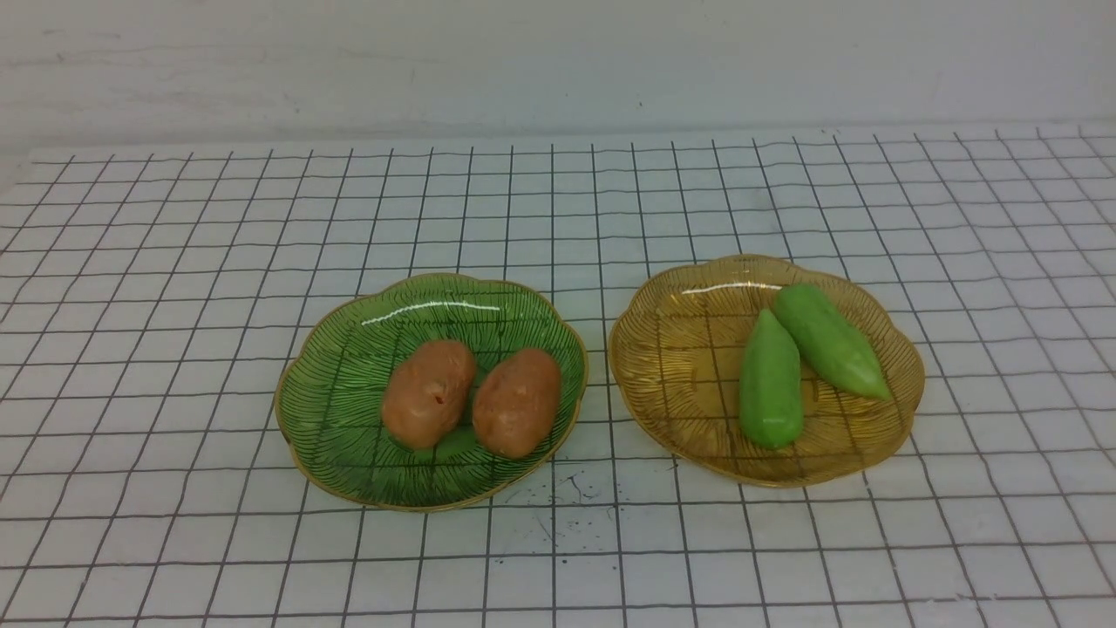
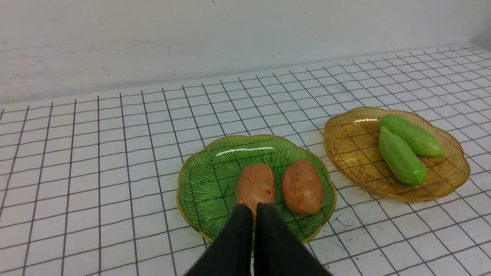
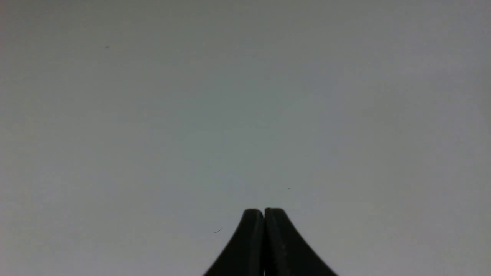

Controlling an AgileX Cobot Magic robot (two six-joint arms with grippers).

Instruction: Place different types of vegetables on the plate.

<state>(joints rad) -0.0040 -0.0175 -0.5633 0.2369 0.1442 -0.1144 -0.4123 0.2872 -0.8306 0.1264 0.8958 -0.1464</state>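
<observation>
Left fingers [image 2: 254, 209] clenched, empty, poised near side of green plate [image 1: 340, 419]. Right fingers [image 3: 264, 213] clenched, empty, aimed at blank wall; plates outside that view.

Two potatoes [image 1: 429, 392] [image 1: 517, 401] side by side on green plate. Two cucumbers [image 1: 771, 380] [image 1: 830, 340] touching at far ends on amber plate [image 1: 663, 366].

Risks, judged:
- Plates glossy, light; push from fingers may slide plate.
- Potatoes round, close together; grasping one may roll other off rim.
- Cucumbers tapered, smooth; may slip from grip.

Worktop [image 1: 174, 262] white, black grid lines, scuffed between plates. Beyond, plain pale wall [image 1: 558, 61].

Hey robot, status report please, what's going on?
Both hands shut, empty: left hand, right hand. Potatoes on green plate, cucumbers on amber plate. Nothing blocking.
</observation>
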